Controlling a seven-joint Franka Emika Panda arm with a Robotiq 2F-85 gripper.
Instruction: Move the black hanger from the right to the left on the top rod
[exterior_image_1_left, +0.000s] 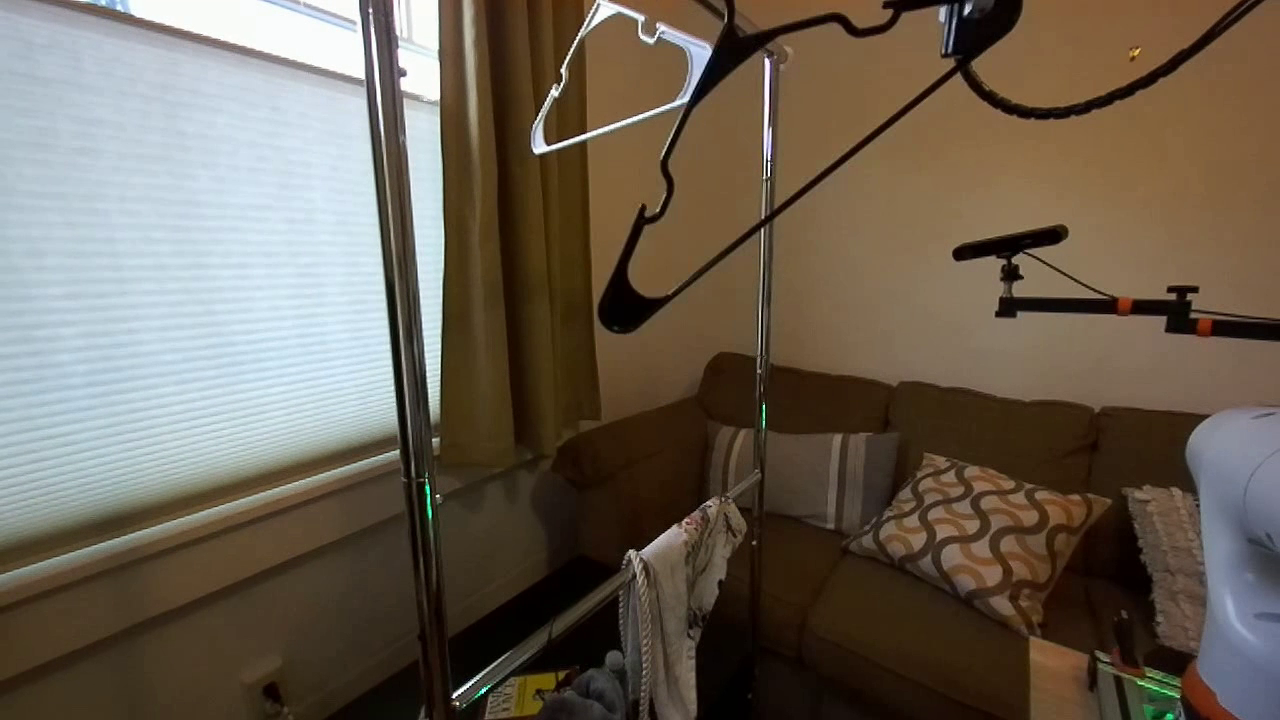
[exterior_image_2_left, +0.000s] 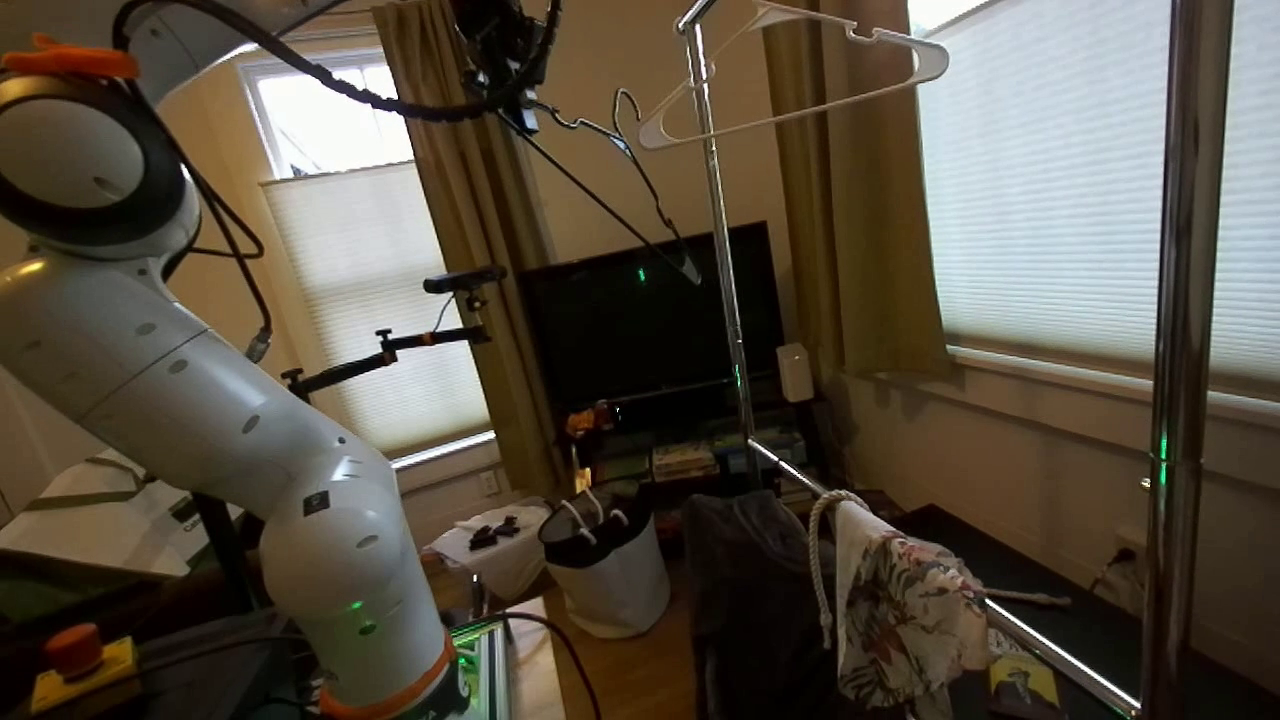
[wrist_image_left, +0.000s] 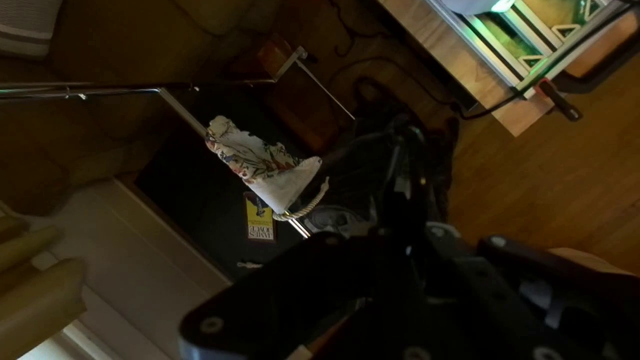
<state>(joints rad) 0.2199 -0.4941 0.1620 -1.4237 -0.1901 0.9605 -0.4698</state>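
The black hanger (exterior_image_1_left: 733, 50) is tilted in the air, one end in my gripper (exterior_image_1_left: 962, 28). In an exterior view the black hanger (exterior_image_2_left: 619, 141) shows its hook upright and apart from the rack, and my gripper (exterior_image_2_left: 524, 112) is shut on its near corner. In an exterior view the hook runs out of the top edge. Only a short end of the top rod (exterior_image_2_left: 699, 11) shows; the rest is out of view. In the wrist view my gripper (wrist_image_left: 404, 200) is very dark, its fingers close together; the hanger cannot be made out there.
A white hanger (exterior_image_1_left: 620, 137) hangs by the rack's top; it also shows beside the black hanger's hook in an exterior view (exterior_image_2_left: 925, 62). Chrome rack poles (exterior_image_1_left: 400, 300) stand near. A lower crossbar holds floral cloth (exterior_image_2_left: 900, 610); dark clothes (exterior_image_2_left: 740, 580) are beside it. A camera arm (exterior_image_1_left: 1080, 305) sticks out.
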